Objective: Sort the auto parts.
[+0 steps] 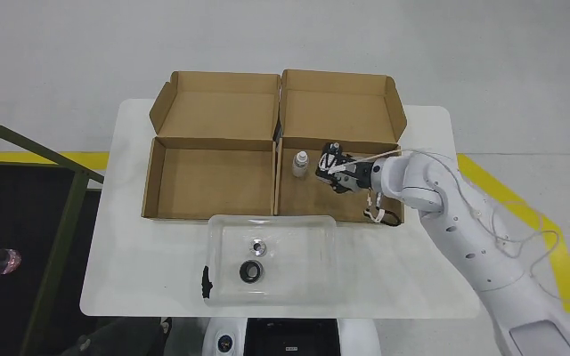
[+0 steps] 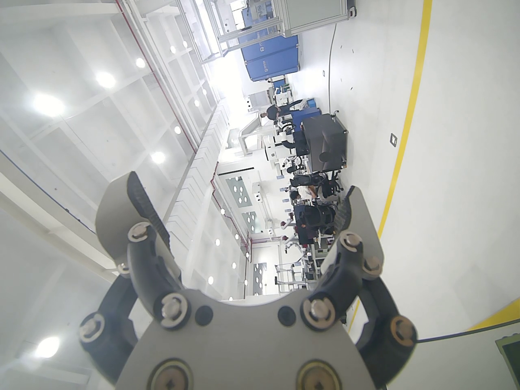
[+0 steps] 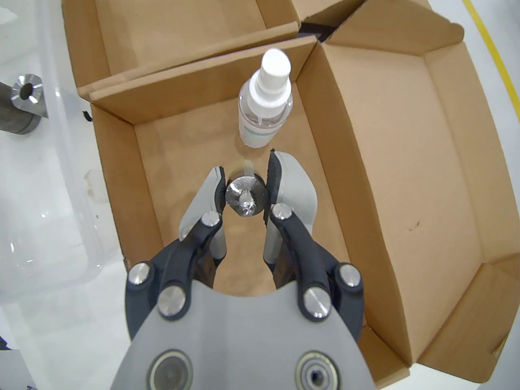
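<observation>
The right gripper [image 3: 245,182] clamps a metal part [image 3: 245,200] over the right cardboard box [image 3: 406,144], near a spray bottle [image 3: 266,103] (upright, by its left wall); the left gripper [image 2: 239,204] gapes empty.

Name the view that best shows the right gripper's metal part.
Right wrist view: the metal part is close, clamped in the right gripper. Top view: gripper mostly covers it. Left wrist view faces the hall.

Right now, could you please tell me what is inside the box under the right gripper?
A spray bottle stands upright in the cardboard box, in a corner. The right gripper, shut on a metal part, hangs over it; the floor beneath the gripper is hidden.
</observation>
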Robot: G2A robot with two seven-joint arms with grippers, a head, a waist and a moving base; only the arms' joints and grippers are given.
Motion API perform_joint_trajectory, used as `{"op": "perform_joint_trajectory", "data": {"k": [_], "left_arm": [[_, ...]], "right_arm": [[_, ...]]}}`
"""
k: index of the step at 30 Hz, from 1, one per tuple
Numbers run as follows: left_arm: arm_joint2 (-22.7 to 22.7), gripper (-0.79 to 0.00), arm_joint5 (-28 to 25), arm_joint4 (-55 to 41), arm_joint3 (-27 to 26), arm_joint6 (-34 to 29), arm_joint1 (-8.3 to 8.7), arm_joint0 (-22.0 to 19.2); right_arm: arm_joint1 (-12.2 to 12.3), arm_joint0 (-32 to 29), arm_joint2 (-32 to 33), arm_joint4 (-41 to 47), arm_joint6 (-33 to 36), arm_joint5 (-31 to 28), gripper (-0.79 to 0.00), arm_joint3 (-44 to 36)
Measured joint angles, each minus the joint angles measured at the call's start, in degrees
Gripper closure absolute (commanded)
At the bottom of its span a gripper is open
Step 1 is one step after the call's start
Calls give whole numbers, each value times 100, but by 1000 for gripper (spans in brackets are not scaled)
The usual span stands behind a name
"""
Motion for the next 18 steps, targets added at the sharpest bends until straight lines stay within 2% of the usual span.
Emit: {"op": "perform_joint_trajectory", "data": {"k": [14,18], "left_arm": [[0,-785,0,0,0,0,0,0],[0,-785,0,0,0,0,0,0]], "right_arm": [[-239,513,-705,-337,248,327,0,682],[-306,634,-849,-410,259,392,-65,858]]}}
